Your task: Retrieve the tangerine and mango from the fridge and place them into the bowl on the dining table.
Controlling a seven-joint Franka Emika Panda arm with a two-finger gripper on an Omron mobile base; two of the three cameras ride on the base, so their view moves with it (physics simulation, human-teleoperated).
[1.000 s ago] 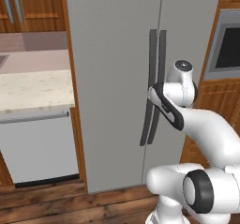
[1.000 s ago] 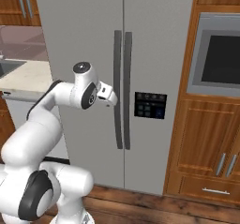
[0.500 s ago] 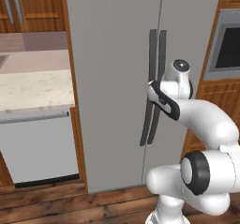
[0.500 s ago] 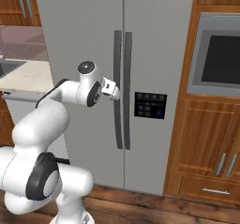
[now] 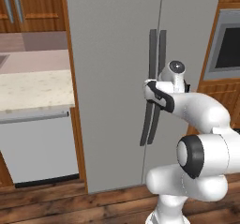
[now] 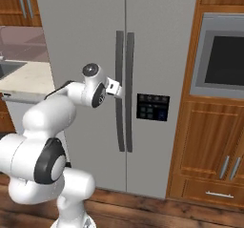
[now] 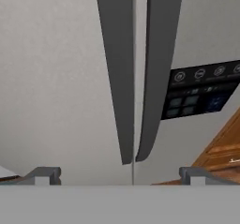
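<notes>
Nearest, claw [image 7: 116, 175] spread wide and empty, fingertips [image 7: 43, 175] just short of the two dark door handles and straddling the seam between them. Lined up roughly on left door handle [image 6: 119, 89] and right door handle [image 6: 129, 91], neither yet touched as far as can be told. From the right base view, claw [image 6: 116, 87] just beside the left handle, about at mid-height.

Behind the handles, fridge [image 5: 112, 63] fully shut, both light-grey doors flush; dark dispenser panel [image 6: 152, 107] on the right door. Tangerine and mango presumably inside, hidden.

Progress, as a judgement: barely begun. Left to do: grasp a handle, swing the door open, fetch both fruits, carry them to the bowl on the dining table.

Farther off: beige speckled countertop [image 5: 33, 89] over a white appliance to the left, wall oven [image 6: 221, 57] in wooden cabinets to the right.
</notes>
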